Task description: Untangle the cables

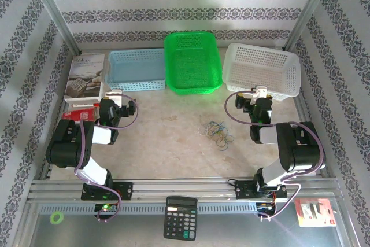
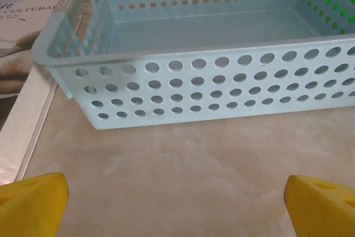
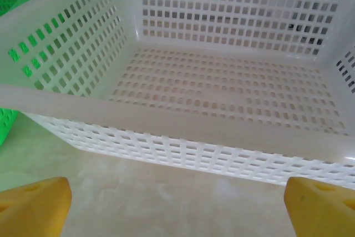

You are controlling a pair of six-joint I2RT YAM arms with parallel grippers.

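Observation:
The cables [image 1: 216, 132] lie in a small heap of thin blue, yellow-tan and pale loops on the beige table, in the middle between the two arms. My left gripper [image 1: 114, 93] sits folded back at the left, well away from the heap, facing the pale blue basket. Its yellow fingertips [image 2: 32, 202] stand wide apart with bare table between them, so it is open. My right gripper [image 1: 260, 92] is folded back at the right, facing the white basket. Its yellow fingertips [image 3: 34, 205] are also spread wide and hold nothing.
Three baskets line the back: pale blue [image 1: 136, 69], green [image 1: 192, 62], white [image 1: 263, 69]. A box with a printed cover [image 1: 86, 75] and a red item [image 1: 81, 111] sit at far left. A calculator [image 1: 181, 217] lies below the table's front rail.

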